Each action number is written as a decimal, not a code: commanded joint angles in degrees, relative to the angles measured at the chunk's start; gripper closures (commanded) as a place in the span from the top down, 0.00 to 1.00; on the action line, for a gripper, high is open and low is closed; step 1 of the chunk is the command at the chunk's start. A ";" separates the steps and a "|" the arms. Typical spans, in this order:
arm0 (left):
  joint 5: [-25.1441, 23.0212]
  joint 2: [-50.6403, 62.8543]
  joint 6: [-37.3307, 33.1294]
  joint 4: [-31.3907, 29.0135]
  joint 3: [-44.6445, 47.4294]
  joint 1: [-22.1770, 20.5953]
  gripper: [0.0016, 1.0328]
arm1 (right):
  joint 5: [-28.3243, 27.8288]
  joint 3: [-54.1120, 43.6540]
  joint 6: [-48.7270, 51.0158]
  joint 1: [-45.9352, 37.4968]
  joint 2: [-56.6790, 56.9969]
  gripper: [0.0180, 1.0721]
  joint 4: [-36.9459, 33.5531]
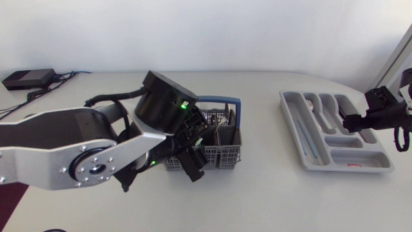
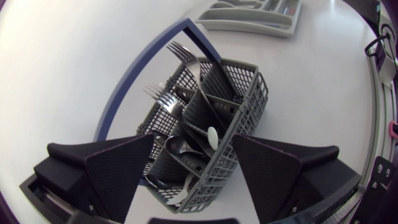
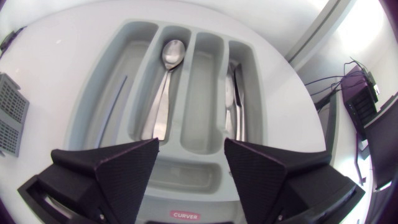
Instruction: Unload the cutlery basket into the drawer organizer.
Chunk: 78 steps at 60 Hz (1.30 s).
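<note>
The grey cutlery basket [image 1: 222, 145] with a blue handle [image 1: 222, 101] stands mid-table. It holds forks [image 2: 166, 98], a dark spoon [image 2: 180, 147] and a small white spoon [image 2: 212, 134]. My left gripper [image 1: 193, 158] hangs open over the basket's near end [image 2: 211, 180], one finger on each side of it and nothing held. The grey drawer organizer [image 1: 341, 156] lies at the right. It holds a spoon [image 3: 166, 74] in one long slot, knives [image 3: 233, 102] in another and a thin rod [image 3: 112, 109] in the outer slot. My right gripper [image 3: 191, 146] hovers open and empty above the organizer.
A black box [image 1: 29, 78] with cables sits at the table's back left corner. The left arm's bulky links [image 1: 84, 151] cover the table's left front. The table edge runs close behind the organizer at the right.
</note>
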State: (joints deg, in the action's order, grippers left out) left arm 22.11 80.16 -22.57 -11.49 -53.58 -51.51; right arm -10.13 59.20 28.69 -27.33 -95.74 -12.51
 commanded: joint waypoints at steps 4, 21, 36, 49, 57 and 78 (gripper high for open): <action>2.41 2.02 -0.99 0.76 -1.26 -1.58 0.84 | 0.64 -4.00 -1.27 2.02 4.07 0.75 0.56; 6.90 5.80 -0.99 1.82 -2.14 -2.81 0.81 | 0.73 -9.10 -2.41 5.62 9.26 0.76 1.09; 7.51 7.73 -0.72 3.75 -2.67 -2.90 0.71 | 0.90 -12.44 -2.67 7.56 11.72 0.76 2.41; 7.51 8.87 -0.64 5.07 -2.58 -2.63 0.57 | 0.90 -13.50 -2.50 7.64 12.07 0.76 3.64; 7.51 9.31 -0.46 5.07 -2.32 -2.63 0.53 | 0.99 -13.94 -2.32 7.64 12.16 0.76 4.25; 7.16 9.14 -0.46 5.07 -2.23 -2.81 0.05 | 0.99 -15.17 -2.14 7.64 12.86 0.76 4.95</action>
State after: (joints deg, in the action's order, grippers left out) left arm 28.82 88.31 -22.57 -6.96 -54.81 -53.82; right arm -9.56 45.58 27.16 -19.97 -83.85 -8.27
